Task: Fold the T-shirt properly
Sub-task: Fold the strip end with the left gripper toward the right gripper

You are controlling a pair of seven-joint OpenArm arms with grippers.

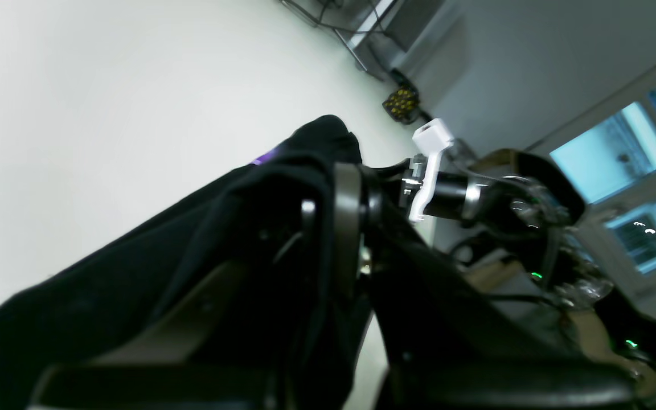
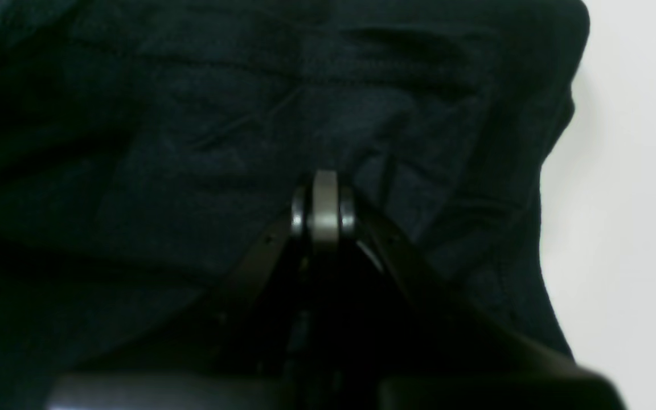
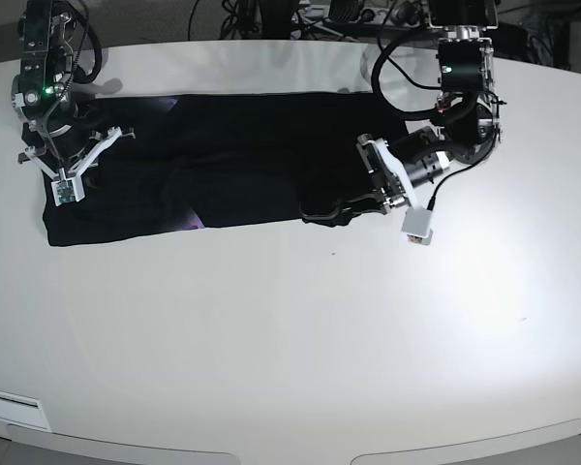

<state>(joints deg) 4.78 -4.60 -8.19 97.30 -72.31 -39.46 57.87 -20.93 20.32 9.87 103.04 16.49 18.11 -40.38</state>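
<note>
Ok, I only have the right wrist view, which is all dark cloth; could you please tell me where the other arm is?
Observer: In the base view, the left pincer is at the opposite end of the T-shirt, at its near edge.
Operator: Is it holding anything?
Observer: It looks shut on the T-shirt; in the left wrist view, black cloth bunches over its tip.
Operator: And how does the shirt lie overall?
Observer: As a long band flat on the white table, with the right pincer at one short end.
</note>
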